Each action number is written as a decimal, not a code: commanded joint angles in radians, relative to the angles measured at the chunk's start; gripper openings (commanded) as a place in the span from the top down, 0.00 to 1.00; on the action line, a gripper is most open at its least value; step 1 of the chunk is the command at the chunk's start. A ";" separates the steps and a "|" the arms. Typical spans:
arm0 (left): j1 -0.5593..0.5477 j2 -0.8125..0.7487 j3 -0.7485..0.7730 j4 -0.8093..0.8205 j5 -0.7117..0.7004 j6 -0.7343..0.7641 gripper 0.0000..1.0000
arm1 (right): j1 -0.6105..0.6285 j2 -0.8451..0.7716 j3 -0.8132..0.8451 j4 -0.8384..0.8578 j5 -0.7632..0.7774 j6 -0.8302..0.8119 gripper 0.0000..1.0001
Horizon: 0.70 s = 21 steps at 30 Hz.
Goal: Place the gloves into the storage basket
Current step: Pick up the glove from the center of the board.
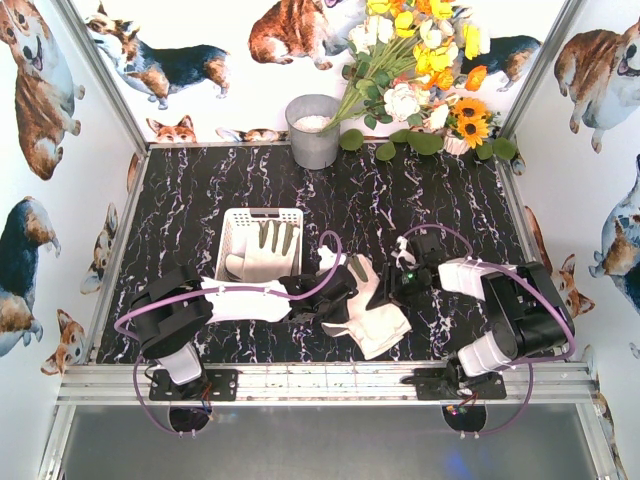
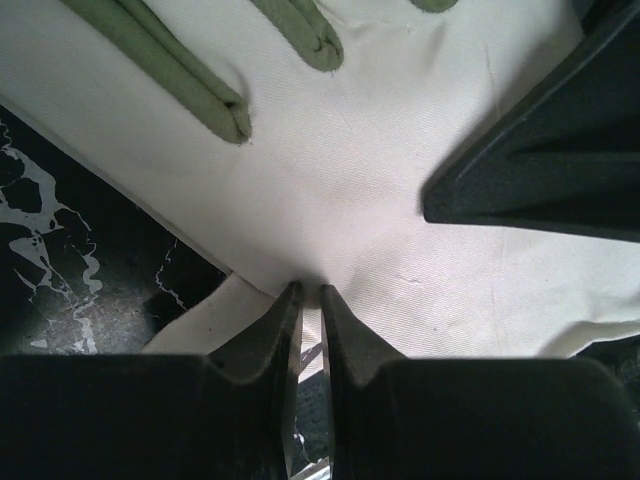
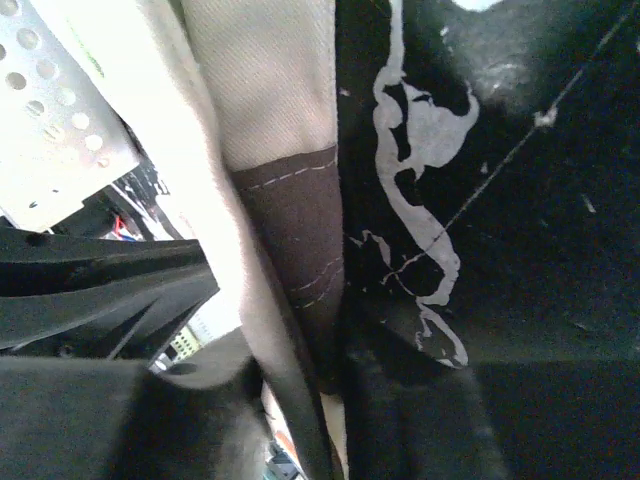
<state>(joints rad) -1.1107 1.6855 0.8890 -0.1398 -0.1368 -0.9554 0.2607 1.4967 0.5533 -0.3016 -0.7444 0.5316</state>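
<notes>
Just beside the storage basket (image 1: 232,225), left gripper (image 2: 310,292) is clamped on a glove (image 2: 400,180) edge; right gripper (image 1: 395,280) straddles its cuff, hold uncertain.

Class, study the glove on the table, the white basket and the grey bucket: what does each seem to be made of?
Glove: cream woven cloth, matte; fine twill ribs show. Basket: probably moulded plastic, smooth white, slotted walls. Bucket: likely metal, dull grey sheen.

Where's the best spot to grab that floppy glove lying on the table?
Probably pinch the glove at a thin edge, say the cuff, coming in low from the side. It lies flat and limp on the table, so only an edge offers anything to close on.
</notes>
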 commanded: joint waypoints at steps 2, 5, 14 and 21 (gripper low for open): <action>0.003 -0.027 -0.008 0.001 0.005 0.046 0.90 | 0.006 -0.055 -0.029 0.046 0.056 0.030 0.89; 0.003 -0.103 -0.004 0.015 -0.011 0.048 0.81 | 0.006 -0.098 -0.048 0.061 0.083 0.059 1.00; 0.034 -0.253 -0.001 -0.055 -0.043 0.047 0.42 | 0.005 -0.267 -0.039 0.059 0.110 0.140 1.00; 0.158 -0.457 -0.049 -0.062 0.024 0.045 0.06 | -0.017 -0.401 0.037 -0.047 0.079 0.092 1.00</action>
<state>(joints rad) -1.0252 1.3270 0.8764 -0.2058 -0.1524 -0.9157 0.2577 1.1709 0.5163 -0.3214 -0.6319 0.6456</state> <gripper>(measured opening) 0.891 0.082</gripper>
